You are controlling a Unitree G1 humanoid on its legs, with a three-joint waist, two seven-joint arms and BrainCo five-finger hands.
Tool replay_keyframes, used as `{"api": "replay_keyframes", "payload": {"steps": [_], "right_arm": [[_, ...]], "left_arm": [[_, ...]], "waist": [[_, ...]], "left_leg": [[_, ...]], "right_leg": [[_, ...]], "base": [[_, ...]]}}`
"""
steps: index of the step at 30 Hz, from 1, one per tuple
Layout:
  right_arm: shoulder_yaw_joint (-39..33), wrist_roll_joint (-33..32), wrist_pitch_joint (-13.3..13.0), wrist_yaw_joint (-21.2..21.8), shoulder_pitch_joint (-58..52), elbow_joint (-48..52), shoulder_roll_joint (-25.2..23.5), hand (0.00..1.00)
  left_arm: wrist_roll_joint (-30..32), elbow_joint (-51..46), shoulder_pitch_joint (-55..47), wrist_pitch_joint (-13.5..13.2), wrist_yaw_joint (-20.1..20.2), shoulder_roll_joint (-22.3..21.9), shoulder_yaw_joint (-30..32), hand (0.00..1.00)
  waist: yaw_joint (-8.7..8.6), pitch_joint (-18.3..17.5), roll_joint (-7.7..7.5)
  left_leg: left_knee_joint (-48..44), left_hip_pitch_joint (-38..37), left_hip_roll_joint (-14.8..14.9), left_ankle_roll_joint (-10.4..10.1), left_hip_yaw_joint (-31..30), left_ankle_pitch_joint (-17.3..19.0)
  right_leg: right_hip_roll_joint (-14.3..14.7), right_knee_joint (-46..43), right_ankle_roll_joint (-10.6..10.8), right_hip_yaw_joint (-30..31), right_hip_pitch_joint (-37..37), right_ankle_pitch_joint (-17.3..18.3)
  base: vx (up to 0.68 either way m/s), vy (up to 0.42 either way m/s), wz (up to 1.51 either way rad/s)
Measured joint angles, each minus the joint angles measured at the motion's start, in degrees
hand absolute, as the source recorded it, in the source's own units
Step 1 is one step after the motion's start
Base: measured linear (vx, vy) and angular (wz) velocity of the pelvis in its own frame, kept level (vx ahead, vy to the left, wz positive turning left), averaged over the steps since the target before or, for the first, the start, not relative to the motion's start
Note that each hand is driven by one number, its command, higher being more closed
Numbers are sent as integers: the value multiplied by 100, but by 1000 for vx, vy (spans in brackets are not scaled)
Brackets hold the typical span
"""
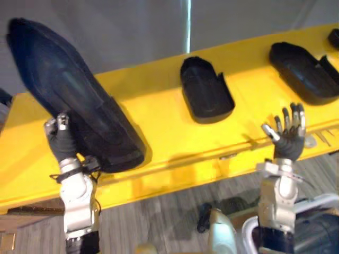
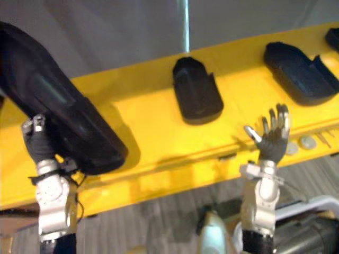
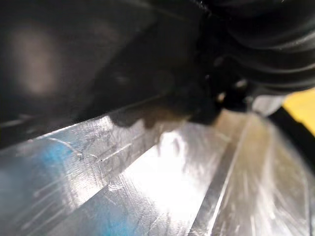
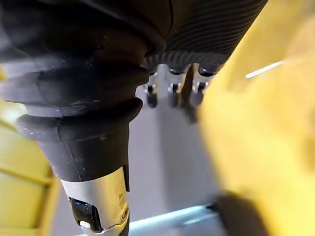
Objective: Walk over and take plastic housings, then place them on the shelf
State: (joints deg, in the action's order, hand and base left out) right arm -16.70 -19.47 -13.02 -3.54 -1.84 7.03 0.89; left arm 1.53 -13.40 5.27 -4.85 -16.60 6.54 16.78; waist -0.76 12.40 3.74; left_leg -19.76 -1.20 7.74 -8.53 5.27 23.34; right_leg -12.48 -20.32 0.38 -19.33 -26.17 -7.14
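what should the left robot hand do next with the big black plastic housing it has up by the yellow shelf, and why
Probably lower the large black plastic housing flat onto the yellow shelf. The left robot hand has it tilted over the shelf's bare left stretch; smaller black housings lie further right, and the right robot hand is open.

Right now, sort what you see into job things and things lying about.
Job: large black plastic housing at left hand; middle black plastic housing and right black plastic housing on the yellow shelf; open right hand.
Lying about: small pale round discs on its front edge.
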Motion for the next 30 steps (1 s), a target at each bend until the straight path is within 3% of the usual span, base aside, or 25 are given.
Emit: {"api": "replay_keyframes", "payload": {"steps": [1, 2, 3, 4, 5, 6, 7, 9, 10, 11, 14, 16, 17, 23, 27, 30], "right_arm": [[2, 8, 36, 8, -116, 5, -81, 0], [9, 14, 64, 38, -336, 10, -179, 0], [-3, 106, 97, 75, -467, 23, -198, 0], [-28, 144, 111, 93, -488, 48, -194, 0], [-42, 237, 151, 114, -543, 156, -193, 0], [-40, 241, 163, 129, -580, 208, -193, 0], [-58, 241, 164, 153, -643, 369, -193, 0], [-95, 238, 158, 210, -637, 609, -191, 0], [-103, 238, 125, 245, -557, 680, -161, 0], [-122, 236, 94, 256, -409, 668, -61, 0], [-159, 243, 95, 252, -346, 597, 32, 0], [-314, 238, 95, 251, -374, 595, 82, 0], [-360, 234, 95, 253, -387, 586, 129, 0], [-271, 220, 86, 375, -677, 589, 139, 0], [-100, 226, 82, 514, -1172, 606, 130, 0], [225, 242, 82, 616, -1473, 639, 104, 0]], "left_arm": [[52, 20, 5, 13, -7, 21, 7, 100], [134, 20, 20, 28, -13, 104, 15, 100], [184, 42, 101, 28, -15, 237, 29, 100], [186, 83, 202, 29, -17, 288, 46, 100], [186, 178, 418, 33, -44, 426, 53, 100], [186, 210, 483, 34, -50, 490, 54, 100], [186, 234, 602, 33, -71, 614, 70, 100], [184, 233, 751, 25, -87, 741, 174, 100], [186, 236, 895, 25, -127, 840, 289, 100], [185, 318, 1081, 34, -169, 892, 394, 100], [238, 607, 1264, 124, -252, 928, 503, 100], [261, 890, 1581, 173, -261, 1041, 497, 100], [270, 1089, 1872, 175, -288, 1294, 497, 100], [280, 2079, 3155, 186, -335, 2672, 463, 100], [104, 3040, 4623, 208, -332, 3852, -101, 100], [54, 3607, 5382, 210, -322, 4316, -490, 100]], "waist": [[-4, 50, -75], [-21, 120, -161], [-25, 225, -58], [-66, 274, -96], [-122, 399, -121], [-146, 399, -148], [-152, 404, -181], [-133, 364, -363], [-104, 325, -488], [-90, 448, -386], [-17, 469, -358], [-106, 515, -343], [-221, 546, -346], [-319, 708, -355], [-512, 1079, -430], [-630, 1265, -505]], "left_leg": [[-112, 54, -111, 57, 62, 29], [-436, 243, -202, 206, 202, 85], [-691, 430, -117, 329, 366, 113], [-747, 451, -92, 375, 390, 106], [-787, 474, -67, 444, 392, 61], [-787, 503, -66, 450, 385, 29], [-756, 563, -62, 430, 395, -34], [-669, 721, -40, 344, 471, -161], [-690, 984, 57, 240, 505, -231], [-696, 1190, 300, 111, 493, -324], [-306, 1208, 562, -68, 751, -555], [-5, 1104, 528, -106, 787, -694], [161, 1091, 488, -107, 812, -793], [368, 904, 366, -83, 1299, -882], [328, 869, 255, -80, 1319, -881], [311, 907, 247, -52, 1401, -865]], "right_leg": [[-13, 309, 47, 83, 80, -273], [-11, 950, 375, 189, 295, -617], [1, 843, 401, 376, 200, -297], [9, 357, 238, 539, 72, -120], [12, -756, 176, 864, -99, 308], [12, -1201, 200, 988, -129, 569], [9, -1809, 240, 1142, -74, 1069], [20, -1798, 384, 1177, 242, 1659], [175, -1181, 534, 1180, 372, 1912], [492, -838, 412, 1148, 276, 1594], [939, -451, 160, 1307, 70, 1254], [976, -401, 79, 1341, 14, 1197], [979, -347, 64, 1373, -36, 1148], [1138, -79, 105, 1942, -187, 865], [1132, -78, 177, 2118, -208, 815], [1117, -148, 177, 2188, -314, 815]], "base": [[-396, 318, -39], [-406, 262, -36], [-402, 238, -30], [-354, 166, -14], [-243, 107, -1], [-256, 69, -1], [-215, -14, -13], [-148, -88, -25], [-81, -231, -36], [-55, -206, -42], [38, -200, -67], [57, -99, -23], [22, -63, -16], [-11, 12, -48], [-36, 10, -16], [-38, -4, -10]]}}
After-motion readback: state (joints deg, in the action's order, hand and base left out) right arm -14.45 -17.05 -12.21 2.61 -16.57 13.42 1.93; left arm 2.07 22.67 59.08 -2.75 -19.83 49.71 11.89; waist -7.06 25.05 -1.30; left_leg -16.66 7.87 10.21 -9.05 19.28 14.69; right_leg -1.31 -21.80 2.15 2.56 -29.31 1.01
